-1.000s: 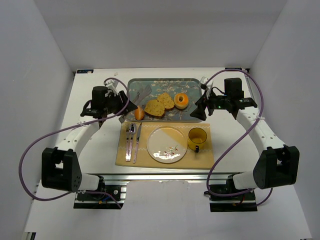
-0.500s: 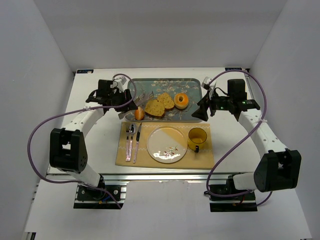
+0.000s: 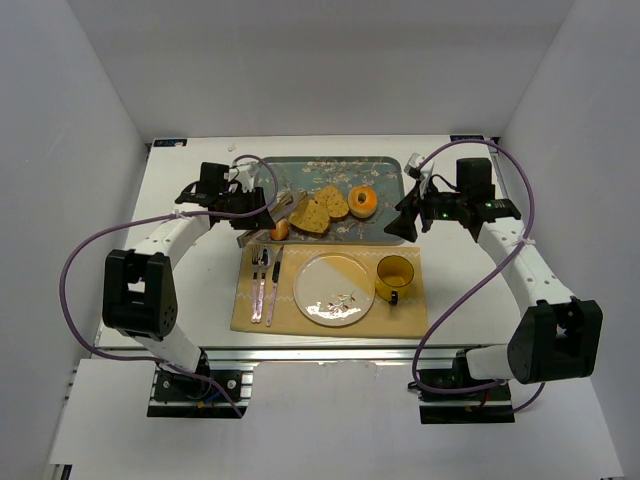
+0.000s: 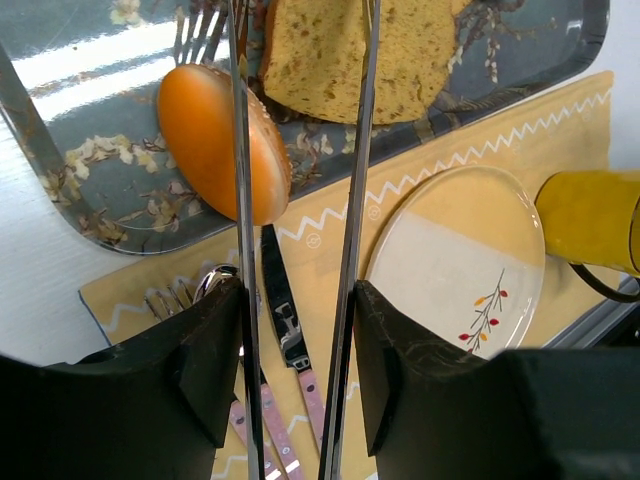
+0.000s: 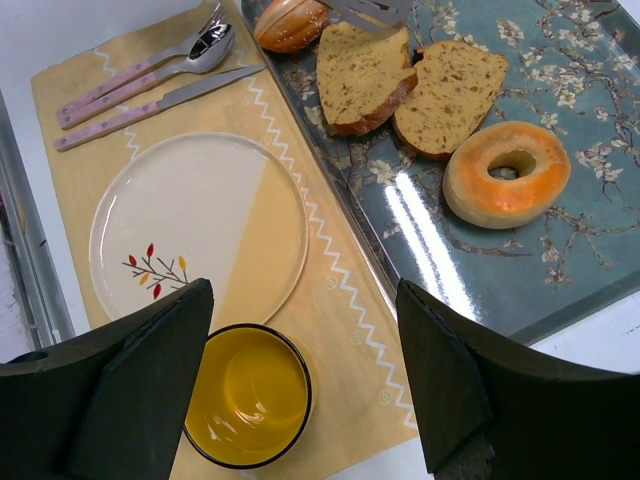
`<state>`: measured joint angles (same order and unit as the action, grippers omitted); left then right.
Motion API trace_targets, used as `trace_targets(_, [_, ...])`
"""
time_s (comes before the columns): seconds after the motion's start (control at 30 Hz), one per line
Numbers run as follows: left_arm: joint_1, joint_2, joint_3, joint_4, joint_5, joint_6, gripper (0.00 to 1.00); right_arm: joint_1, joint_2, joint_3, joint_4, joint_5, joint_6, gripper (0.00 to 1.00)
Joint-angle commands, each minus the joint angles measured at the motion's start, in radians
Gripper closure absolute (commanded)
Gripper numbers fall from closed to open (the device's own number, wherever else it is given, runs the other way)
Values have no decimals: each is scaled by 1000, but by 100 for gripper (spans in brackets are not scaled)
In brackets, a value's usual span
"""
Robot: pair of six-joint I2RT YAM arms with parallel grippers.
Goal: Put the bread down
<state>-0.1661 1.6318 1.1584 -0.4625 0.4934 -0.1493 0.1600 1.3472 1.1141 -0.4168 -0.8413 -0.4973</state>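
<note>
Two golden-brown bread slices lie side by side on the teal floral tray (image 3: pixel 300 172): the larger (image 3: pixel 310 216) (image 5: pixel 362 72) and the smaller (image 3: pixel 333 202) (image 5: pixel 452 92). My left gripper (image 3: pixel 255 205) (image 4: pixel 297 300) is shut on metal tongs (image 4: pixel 350 200), whose arms run out over the tray. The tong tips (image 5: pixel 365 12) sit at the far edge of the larger slice (image 4: pixel 345 55); I cannot tell whether they pinch it. My right gripper (image 3: pixel 400 222) (image 5: pixel 302 290) hangs open and empty above the tray's right edge.
An orange-brown oval bread roll lies at the tray's near-left corner, a glazed doughnut (image 3: pixel 362 201) (image 5: pixel 507 172) right of the bread. On the yellow placemat (image 3: pixel 410 310) sit a plate (image 3: pixel 333 288) (image 5: pixel 190 225), a yellow mug (image 3: pixel 395 277) (image 5: pixel 247 395) and cutlery (image 3: pixel 265 280).
My left arm has turned and come down toward the tray, lowering the tongs until their tips reach the larger bread slice. The right arm has barely moved.
</note>
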Motion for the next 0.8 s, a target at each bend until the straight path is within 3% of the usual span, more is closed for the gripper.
trace_targets(0.0, [-3,-12,1,18,68,24,44,-8,-13,1,23,-25,11,21])
trace_targets(0.27, [-1,0,9,-11,77,36,50,-11,-14,0,27,-31,16,21])
trace_targets(0.4, [-1,-9,11,-7,82,28,75,-11,-14,1,26,-33,16,21])
trace_targets(0.47, [-1,-27,20,-2,77,18,83,-13,-14,3,26,-36,17,21])
trace_targets(0.77, [-1,-159,63,5,161,-48,96,-14,-19,3,24,-38,19,21])
